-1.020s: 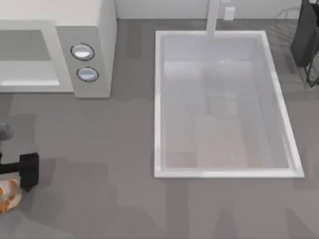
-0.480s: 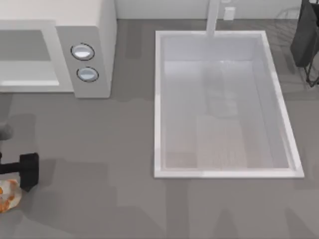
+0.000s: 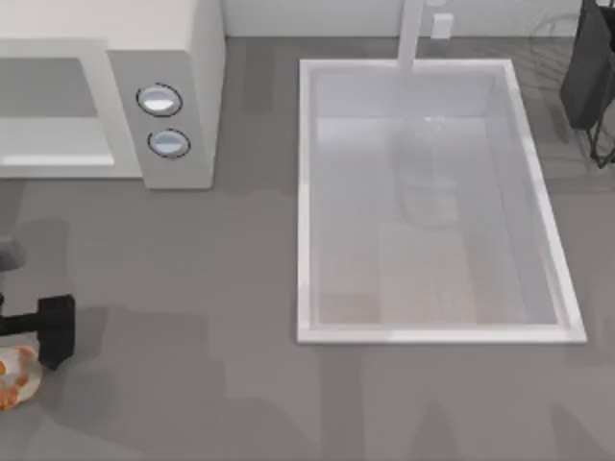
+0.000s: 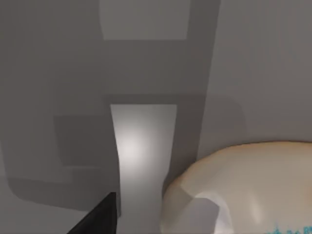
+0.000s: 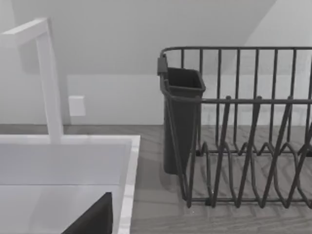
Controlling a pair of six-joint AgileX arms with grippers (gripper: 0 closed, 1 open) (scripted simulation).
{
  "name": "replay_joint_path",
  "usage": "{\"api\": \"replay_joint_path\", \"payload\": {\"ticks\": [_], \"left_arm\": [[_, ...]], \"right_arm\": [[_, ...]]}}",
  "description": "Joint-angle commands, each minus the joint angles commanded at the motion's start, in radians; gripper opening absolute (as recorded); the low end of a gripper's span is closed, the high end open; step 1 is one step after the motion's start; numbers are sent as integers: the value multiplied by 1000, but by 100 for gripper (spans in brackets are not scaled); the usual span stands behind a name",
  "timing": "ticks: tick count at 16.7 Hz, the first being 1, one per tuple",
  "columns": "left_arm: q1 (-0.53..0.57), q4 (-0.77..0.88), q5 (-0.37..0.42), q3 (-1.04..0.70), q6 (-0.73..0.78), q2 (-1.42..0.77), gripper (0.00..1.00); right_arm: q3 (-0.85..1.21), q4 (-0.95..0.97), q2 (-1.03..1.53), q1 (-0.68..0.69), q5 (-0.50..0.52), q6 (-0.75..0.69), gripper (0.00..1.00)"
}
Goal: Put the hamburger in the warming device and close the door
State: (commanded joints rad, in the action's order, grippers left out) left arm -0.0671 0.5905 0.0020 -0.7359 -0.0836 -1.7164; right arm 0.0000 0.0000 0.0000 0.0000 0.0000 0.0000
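The hamburger point(image 3: 13, 378), a small orange-brown and whitish lump, is held up in my left gripper at the top view's far left edge, near the front. My left gripper point(image 3: 54, 330) is a black block just right of it and slightly behind, holding it. In the left wrist view the hamburger's pale bun point(image 4: 243, 185) looms very close. The warming device point(image 3: 163, 77) stands at the back left, its grey cavity point(image 3: 48, 91) open and its two silver knobs point(image 3: 159, 100) facing the front. The door is out of view. My right gripper point(image 5: 92, 219) is out of the top view.
A large white sink point(image 3: 306, 192) with a faucet point(image 3: 411, 34) takes up the middle and right of the counter. A dark wire dish rack point(image 3: 591, 77) holding a black cup point(image 5: 181, 117) stands at the back right. Bare counter point(image 3: 192, 288) lies between the hamburger and the microwave.
The hamburger has slipped a little toward the left edge and the front. My left gripper has hardly moved.
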Motion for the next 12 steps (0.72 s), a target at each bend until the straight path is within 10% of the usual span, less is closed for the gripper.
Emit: {"api": "replay_joint_path", "payload": {"ticks": [12], "left_arm": [[5,405,-5,-232,-5,188,0]], "right_arm": [[0,0,0,0,0,0,100]]}}
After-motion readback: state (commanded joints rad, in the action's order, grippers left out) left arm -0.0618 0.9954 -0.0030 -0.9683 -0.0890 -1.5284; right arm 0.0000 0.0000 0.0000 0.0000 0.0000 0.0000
